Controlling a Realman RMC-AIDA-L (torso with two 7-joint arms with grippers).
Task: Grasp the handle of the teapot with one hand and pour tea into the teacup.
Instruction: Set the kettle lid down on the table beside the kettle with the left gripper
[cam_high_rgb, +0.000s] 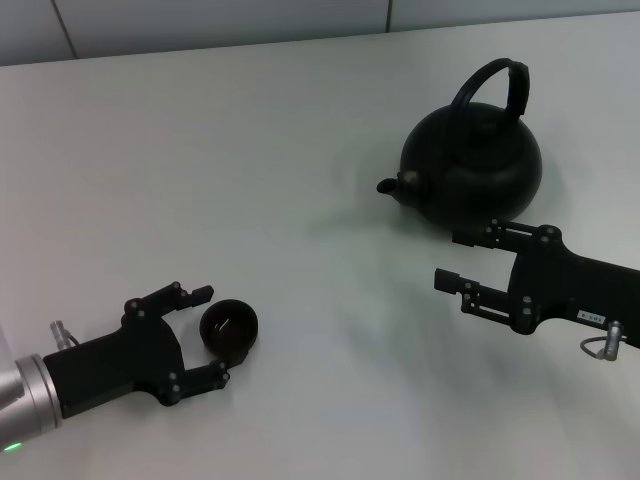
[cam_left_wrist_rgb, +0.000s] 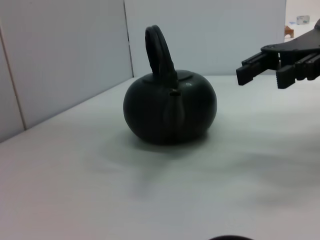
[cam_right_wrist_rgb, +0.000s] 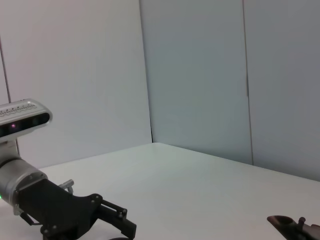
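Small white label on right end effector — print unreadable.

Matte-black teapot and black teacup on a white table.

A plain white table carries everything, running back to pale wall panels at its far edge. The teapot stands on it at the far right, upright, its spout pointing left and its handle arching over the top. The teacup sits on the near left of the table, well apart from the teapot.
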